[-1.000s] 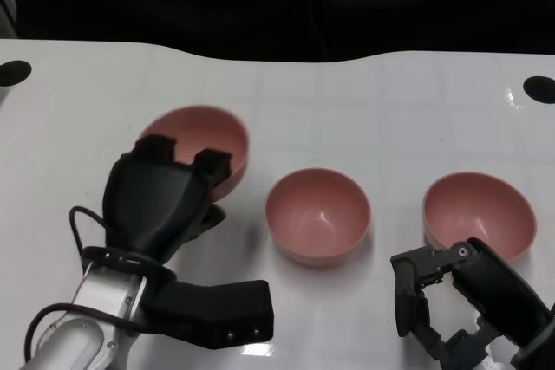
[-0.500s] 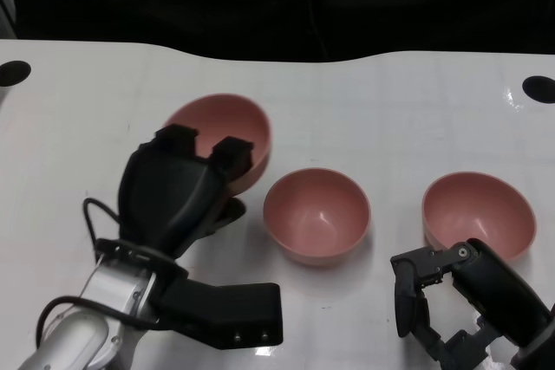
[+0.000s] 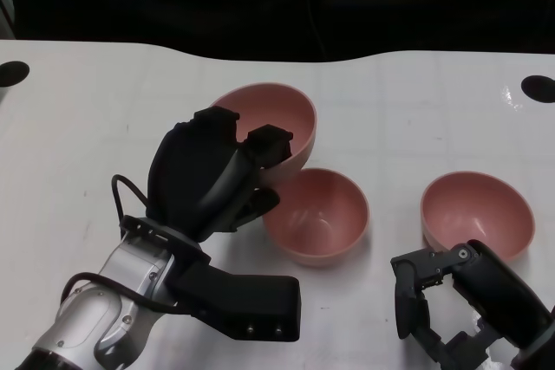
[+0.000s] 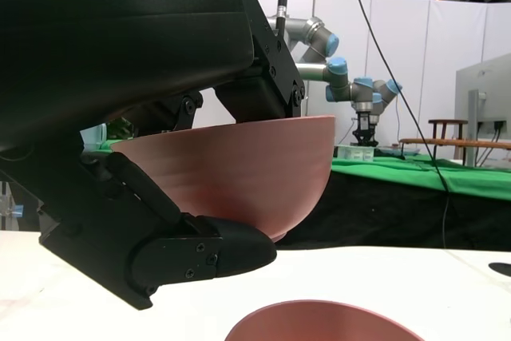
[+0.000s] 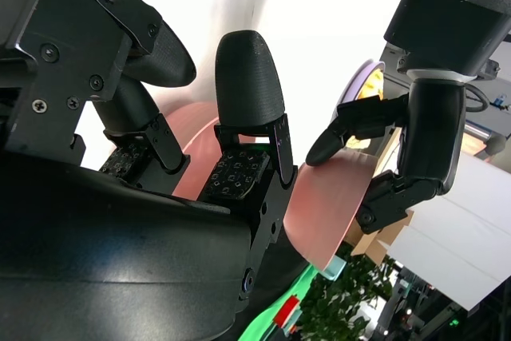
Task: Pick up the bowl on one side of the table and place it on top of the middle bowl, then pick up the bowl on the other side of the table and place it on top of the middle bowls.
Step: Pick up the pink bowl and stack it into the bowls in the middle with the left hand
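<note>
Left robot hand [image 3: 215, 178] gripping bowl [image 3: 270, 119] moved toward middle bowl [image 3: 316, 214]; center before release; right robot hand [image 3: 442, 301] closed.

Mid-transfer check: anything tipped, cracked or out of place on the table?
Nothing stands out. The left hand holds a pink plastic bowl off the table beside the middle pink bowl; the right-side pink bowl sits upright.

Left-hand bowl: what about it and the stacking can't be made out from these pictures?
- Head view: the left hand covers the held bowl's near rim and underside.
- Left wrist view: the middle bowl is cut off by the picture's edge.
- Right wrist view: the right hand blocks part of the middle bowl.
</note>
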Controlling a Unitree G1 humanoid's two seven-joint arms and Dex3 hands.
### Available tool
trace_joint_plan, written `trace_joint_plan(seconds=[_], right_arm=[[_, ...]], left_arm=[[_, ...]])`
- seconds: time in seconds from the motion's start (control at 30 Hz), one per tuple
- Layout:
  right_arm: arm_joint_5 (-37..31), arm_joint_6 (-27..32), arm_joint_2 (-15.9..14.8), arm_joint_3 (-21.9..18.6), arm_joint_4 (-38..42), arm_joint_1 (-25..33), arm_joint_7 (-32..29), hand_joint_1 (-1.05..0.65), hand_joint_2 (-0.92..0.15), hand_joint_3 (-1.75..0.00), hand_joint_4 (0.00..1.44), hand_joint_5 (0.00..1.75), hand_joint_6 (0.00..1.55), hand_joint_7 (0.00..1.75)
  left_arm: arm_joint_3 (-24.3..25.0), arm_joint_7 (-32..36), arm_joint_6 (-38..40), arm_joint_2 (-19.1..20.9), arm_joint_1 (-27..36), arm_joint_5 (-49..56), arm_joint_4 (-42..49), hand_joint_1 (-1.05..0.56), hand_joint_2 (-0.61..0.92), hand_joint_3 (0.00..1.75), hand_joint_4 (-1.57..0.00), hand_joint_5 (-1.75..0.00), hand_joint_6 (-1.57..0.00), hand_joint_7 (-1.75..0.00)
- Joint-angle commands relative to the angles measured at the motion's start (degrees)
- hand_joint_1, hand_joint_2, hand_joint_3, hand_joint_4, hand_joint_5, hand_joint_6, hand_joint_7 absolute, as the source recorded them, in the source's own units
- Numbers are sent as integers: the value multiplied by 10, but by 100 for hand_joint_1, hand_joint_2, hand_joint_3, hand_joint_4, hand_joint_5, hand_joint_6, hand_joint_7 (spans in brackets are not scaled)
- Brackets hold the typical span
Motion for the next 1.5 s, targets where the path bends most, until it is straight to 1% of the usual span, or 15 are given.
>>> trace_joint_plan(seconds=[0.03,0.37,0.57,0.73,0.8,0.93,1.0,1.03,1.07,1.1,1.17,1.23,1.3,1.33,1.5], right_arm=[[3,0,-7,-2,-3,2,-3,4,1,-175,109,165,104,136],[5,0,-7,-1,-2,1,-1,4,1,-175,108,164,103,136],[7,3,-9,-1,-3,1,2,4,2,-175,108,164,102,136],[8,3,-9,-1,-3,1,4,3,2,-175,108,164,102,135],[8,3,-9,0,-3,1,4,3,2,-175,108,164,102,135],[8,1,-9,0,-1,0,4,2,3,-175,107,164,102,135],[11,-2,-9,0,1,0,6,2,3,-175,107,164,102,135],[12,-1,-9,0,1,-1,7,2,3,-175,107,164,102,135],[13,0,-9,0,2,-1,9,1,3,-175,107,163,102,135],[13,1,-9,0,2,-1,9,1,3,-175,107,163,102,135],[12,4,-9,0,-1,0,9,0,3,-175,107,163,102,135],[12,7,-10,0,-3,0,10,0,3,-175,107,163,102,136],[12,6,-10,0,-2,0,11,1,3,-175,106,163,102,136],[13,4,-10,0,-1,-1,11,1,3,-175,106,163,102,136],[14,-2,-8,0,3,-2,11,0,3,-175,107,164,102,136]], left_arm=[[-15,-47,-35,-5,-27,-27,28,-26,41,100,-92,-173,-96,-110],[-27,-59,-93,-26,-59,-44,99,-23,42,103,-89,-174,-90,-123],[-33,-75,-97,-33,-70,-46,126,-24,43,103,-89,-175,-88,-124],[-43,-107,-92,-35,-76,-49,142,-23,49,93,-84,-174,-86,-120],[-47,-115,-100,-36,-77,-54,153,-24,57,78,-86,-165,-88,-115],[-51,-131,-112,-37,-77,-66,171,-25,69,62,-84,-157,-86,-110],[-51,-134,-120,-37,-78,-71,180,-26,79,43,-85,-133,-90,-79],[-53,-143,-122,-36,-78,-74,182,-26,81,38,-85,-129,-91,-73],[-55,-161,-116,-33,-79,-74,177,-27,86,32,-74,-103,-82,-53],[-57,-177,-111,-31,-80,-73,172,-32,90,29,-60,-65,-69,-26],[-59,-198,-100,-26,-78,-68,157,-42,91,29,-44,-38,-53,-8],[-59,-205,-92,-24,-74,-65,145,-51,92,31,-30,-26,-40,-2],[-59,-215,-81,-22,-69,-64,129,-55,92,32,-26,-23,-36,0],[-59,-221,-74,-21,-66,-63,119,-63,92,38,-17,-18,-28,0],[-56,-245,-56,-16,-56,-71,88,-72,92,45,-8,-15,-19,0]])
